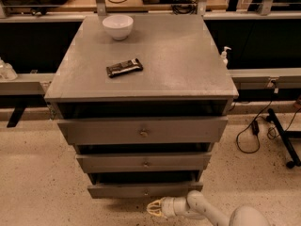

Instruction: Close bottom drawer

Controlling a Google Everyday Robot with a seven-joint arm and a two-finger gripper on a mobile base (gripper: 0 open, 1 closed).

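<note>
Gripper (155, 207) is hanging low over the speckled floor (37, 182) at the end of a pale arm (207, 210) that is reaching in from the lower right. It is pointing left, just below and in front of the bottom drawer (117, 191). It is clenched, but I cannot tell whether it is touching the drawer front.

That bottom drawer is sitting lowest in the grey cabinet (188, 65), with its front standing slightly out and a dark gap showing above it. Its small round knob is showing at the centre. Above it the middle drawer (178, 161) and the top drawer (188, 130) are likewise standing forward, each one with a shadowed slot over it.

On the cabinet's top a white bowl (117, 26) is resting near the back left, and a dark wrapped bar (124, 68) is lying in front of it, well apart. A small pump bottle (225, 56) is standing beside the cabinet's right edge, and black cables (249, 135) are trailing across the floor to the right.
</note>
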